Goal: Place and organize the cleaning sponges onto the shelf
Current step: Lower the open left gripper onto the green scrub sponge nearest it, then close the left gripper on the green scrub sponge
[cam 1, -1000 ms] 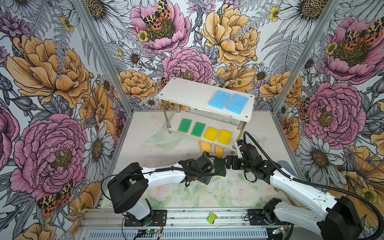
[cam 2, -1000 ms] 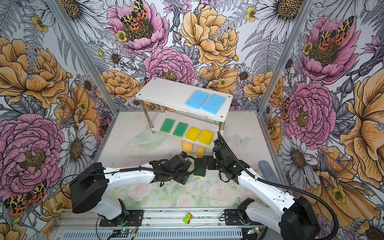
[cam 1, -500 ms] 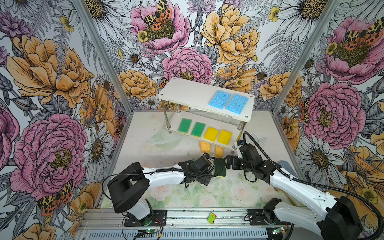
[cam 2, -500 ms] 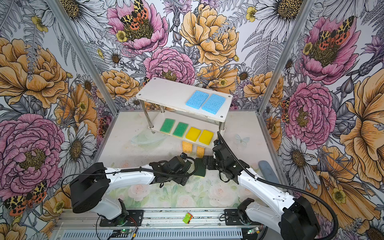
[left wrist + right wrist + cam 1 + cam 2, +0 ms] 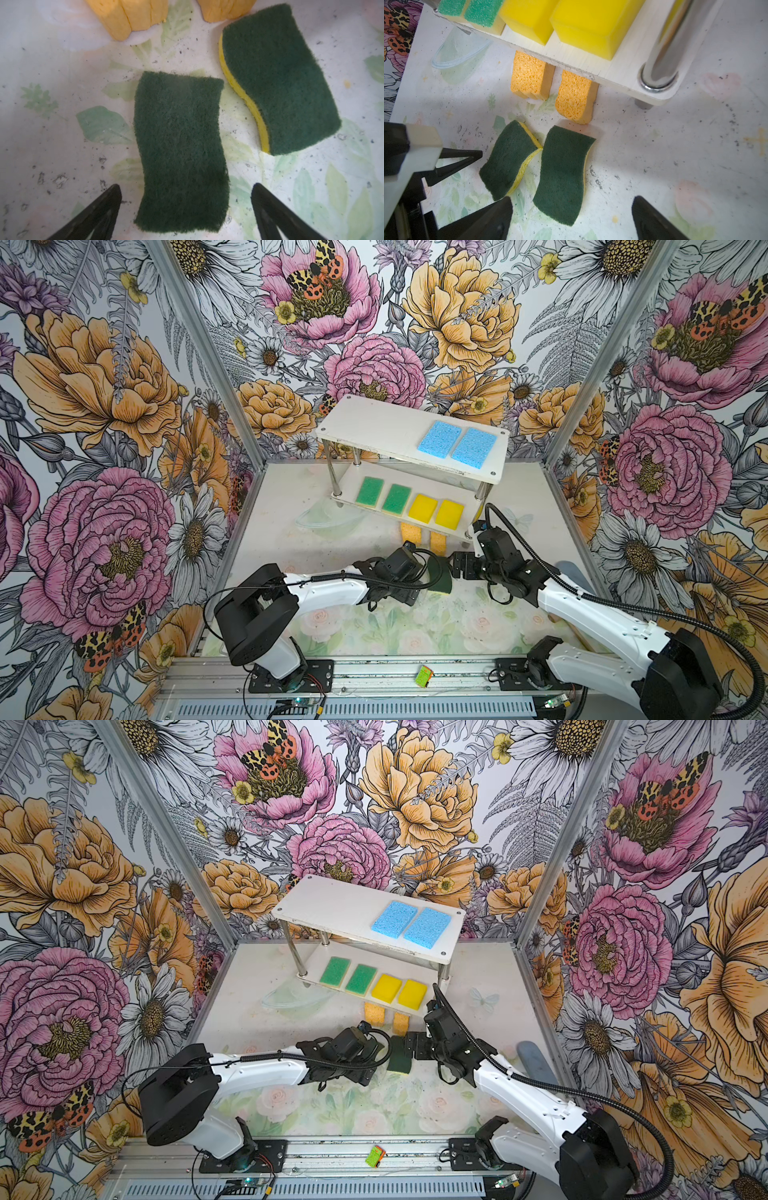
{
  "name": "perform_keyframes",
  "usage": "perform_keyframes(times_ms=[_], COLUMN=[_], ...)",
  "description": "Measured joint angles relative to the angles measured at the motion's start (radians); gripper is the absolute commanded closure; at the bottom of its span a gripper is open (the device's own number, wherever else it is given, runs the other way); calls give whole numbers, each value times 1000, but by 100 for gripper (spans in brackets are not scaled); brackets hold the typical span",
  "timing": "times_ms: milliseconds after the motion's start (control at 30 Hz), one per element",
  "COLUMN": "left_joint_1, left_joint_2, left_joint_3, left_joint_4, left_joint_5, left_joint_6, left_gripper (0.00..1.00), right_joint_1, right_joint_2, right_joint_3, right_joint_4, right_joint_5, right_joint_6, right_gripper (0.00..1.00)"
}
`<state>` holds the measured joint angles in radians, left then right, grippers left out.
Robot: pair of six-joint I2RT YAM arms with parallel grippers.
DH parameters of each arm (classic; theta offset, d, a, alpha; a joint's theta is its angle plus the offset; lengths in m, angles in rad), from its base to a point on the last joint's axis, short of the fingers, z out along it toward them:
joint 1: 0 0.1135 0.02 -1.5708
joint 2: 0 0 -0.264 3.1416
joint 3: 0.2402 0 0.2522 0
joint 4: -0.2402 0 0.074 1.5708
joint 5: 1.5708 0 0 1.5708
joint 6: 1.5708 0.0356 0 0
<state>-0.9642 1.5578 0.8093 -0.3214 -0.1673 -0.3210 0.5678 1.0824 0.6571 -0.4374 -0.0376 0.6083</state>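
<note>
The shelf (image 5: 374, 427) stands at the back of the counter (image 5: 282, 539), set at an angle. The left half of its top board is bare, and a pair of blue sponges (image 5: 439, 438) lies side by side on the right half. On the lower board, green-topped sponges (image 5: 369, 490) and yellow sponges (image 5: 422, 508) fill a row along the front edge. Two orange sponges (image 5: 529, 76) jut out onto the counter from under that edge. A pale print on the counter shows left of them, and the counter's left side and front strip are open. Both arms reach low to the middle, just in front of the shelf's front right post. The left tool (image 5: 186, 187) is spread wide. The near end of the first dark green sponge (image 5: 178, 149) lies flat between its fingertips, scrub face up, with a gap at each side. The second dark green sponge (image 5: 280, 79) lies just beyond, skewed, and the two meet or nearly meet at one corner. The right tool (image 5: 573, 199) is also wide apart, with the second sponge's near end between its fingertips and one fingertip (image 5: 502, 207) just beside the first sponge's corner. Whether either tool touches the counter I cannot tell. Compared with a second ago, the shelf's sponges lie as they did and both arms sit almost unchanged.
</note>
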Motion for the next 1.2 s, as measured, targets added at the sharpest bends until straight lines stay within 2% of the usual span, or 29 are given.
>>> perform_keyframes(times_ms=[733,1000,1200], left_joint_1=[5,6,5], left_joint_2=[49,55,65], left_joint_3=[-37,-37,-37], left_joint_4=[71,79,91], left_joint_5=[1,2,-2], left_joint_6=[19,18,23], left_gripper=[1,13,26], right_joint_1=[0,0,0], right_joint_2=[13,21,21], right_joint_3=[0,0,0], right_joint_4=[0,0,0], right_joint_5=[0,0,0], right_joint_6=[0,0,0], right_gripper=[8,8,8])
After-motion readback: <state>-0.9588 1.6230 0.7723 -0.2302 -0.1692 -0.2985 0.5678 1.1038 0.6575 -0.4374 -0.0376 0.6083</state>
